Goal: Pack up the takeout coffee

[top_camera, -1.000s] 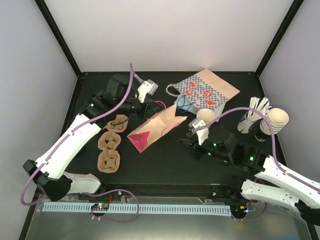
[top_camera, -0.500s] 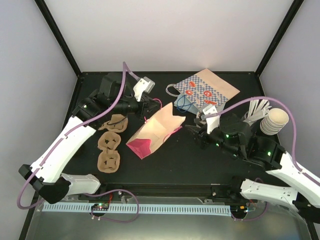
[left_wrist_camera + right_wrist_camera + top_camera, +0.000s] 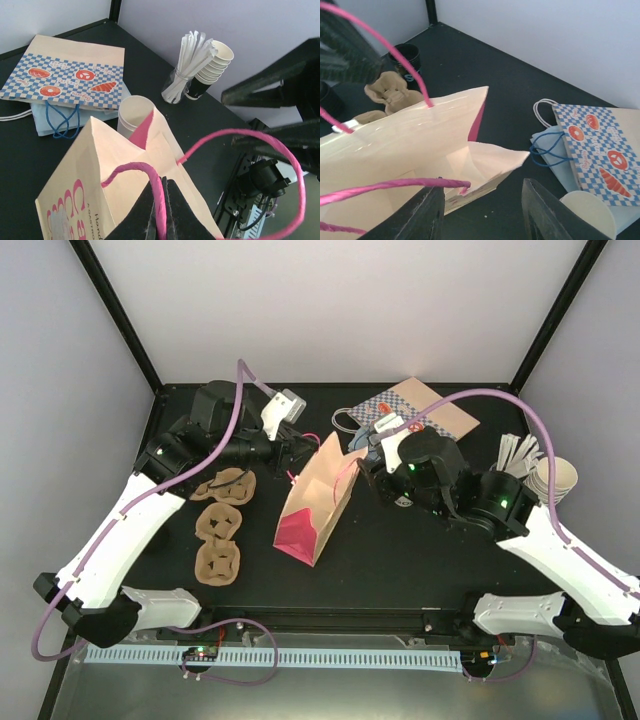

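The pink-and-cream paper bag [image 3: 315, 505] stands tilted at the table's middle with its mouth open upward. My left gripper [image 3: 297, 455] is shut on one of its pink handles [image 3: 150, 172] and holds that side up. My right gripper [image 3: 362, 462] is open at the bag's mouth; in the right wrist view [image 3: 485, 212] the bag's near corner and the other pink handle [image 3: 395, 186] lie just ahead of its fingers. The small white coffee cup [image 3: 135, 114] stands empty-looking just behind the bag and shows in the right wrist view [image 3: 587, 215] at bottom right. My right arm hides it from above.
A blue-checked bag [image 3: 425, 412] lies flat on a light-blue bag [image 3: 560, 155] at the back. A stack of cream cups [image 3: 555, 478] and a glass of wrapped straws [image 3: 515, 452] stand at right. Brown cup carriers [image 3: 218, 530] lie at left, with a small black cup [image 3: 405, 54] nearby.
My left gripper has lifted the bag by its handle a little higher, still tilted. My right arm has swung back and up to the bag's mouth, covering the coffee cup.
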You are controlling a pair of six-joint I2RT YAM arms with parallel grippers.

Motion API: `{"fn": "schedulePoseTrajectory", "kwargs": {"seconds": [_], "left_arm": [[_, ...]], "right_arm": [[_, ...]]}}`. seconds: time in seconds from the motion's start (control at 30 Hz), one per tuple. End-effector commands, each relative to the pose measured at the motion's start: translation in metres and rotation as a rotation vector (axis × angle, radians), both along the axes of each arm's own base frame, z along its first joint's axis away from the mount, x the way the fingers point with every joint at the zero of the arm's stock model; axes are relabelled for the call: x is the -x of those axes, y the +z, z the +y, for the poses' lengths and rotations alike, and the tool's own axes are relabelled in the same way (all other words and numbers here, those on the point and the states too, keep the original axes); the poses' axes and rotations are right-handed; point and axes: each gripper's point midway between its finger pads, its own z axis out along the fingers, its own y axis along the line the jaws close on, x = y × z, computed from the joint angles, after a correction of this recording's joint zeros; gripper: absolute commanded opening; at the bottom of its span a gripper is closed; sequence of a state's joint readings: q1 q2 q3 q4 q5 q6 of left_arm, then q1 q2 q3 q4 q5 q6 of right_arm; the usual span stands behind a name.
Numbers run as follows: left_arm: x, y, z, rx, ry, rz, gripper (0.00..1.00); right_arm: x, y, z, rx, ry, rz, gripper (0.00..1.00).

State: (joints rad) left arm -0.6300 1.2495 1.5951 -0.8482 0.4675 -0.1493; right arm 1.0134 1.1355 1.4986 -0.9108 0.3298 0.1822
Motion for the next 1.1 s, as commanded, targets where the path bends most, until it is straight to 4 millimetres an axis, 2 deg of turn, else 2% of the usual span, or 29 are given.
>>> {"fn": "schedulePoseTrajectory", "kwargs": {"seconds": [0.0, 0.1, 0.2, 0.3, 0.43, 0.57, 0.67, 0.73, 0.77, 1.07], "left_arm": [[0.007, 0.015, 0.003, 0.008, -0.017, -0.038, 0.03], [0.008, 0.015, 0.003, 0.008, -0.020, -0.040, 0.03], [0.009, 0.015, 0.003, 0.006, -0.026, -0.044, 0.03], [0.009, 0.015, 0.002, 0.007, -0.031, -0.045, 0.03], [0.010, 0.015, 0.000, 0.013, -0.043, -0.043, 0.03], [0.013, 0.016, -0.002, 0.018, -0.062, -0.039, 0.03], [0.013, 0.015, -0.002, 0.017, -0.065, -0.038, 0.03], [0.013, 0.015, -0.002, 0.015, -0.064, -0.039, 0.03], [0.013, 0.014, -0.002, 0.015, -0.063, -0.038, 0.03], [0.009, 0.012, -0.005, 0.014, -0.066, -0.032, 0.03]], "right_arm": [[-0.012, 0.019, -0.017, -0.009, -0.064, -0.041, 0.45], [-0.022, 0.021, -0.024, -0.009, -0.098, -0.038, 0.45], [-0.026, 0.022, -0.023, -0.018, -0.085, -0.037, 0.45], [-0.028, 0.025, -0.015, -0.028, -0.049, -0.029, 0.45], [-0.027, 0.029, 0.006, -0.030, 0.039, -0.009, 0.44], [-0.023, 0.026, 0.024, -0.019, 0.121, 0.023, 0.39], [-0.015, 0.018, 0.038, -0.008, 0.212, 0.059, 0.26], [-0.009, 0.010, 0.045, 0.000, 0.262, 0.090, 0.07], [-0.007, 0.005, 0.047, 0.009, 0.280, 0.108, 0.02], [0.015, -0.038, 0.057, 0.030, 0.391, 0.232, 0.01]]}}
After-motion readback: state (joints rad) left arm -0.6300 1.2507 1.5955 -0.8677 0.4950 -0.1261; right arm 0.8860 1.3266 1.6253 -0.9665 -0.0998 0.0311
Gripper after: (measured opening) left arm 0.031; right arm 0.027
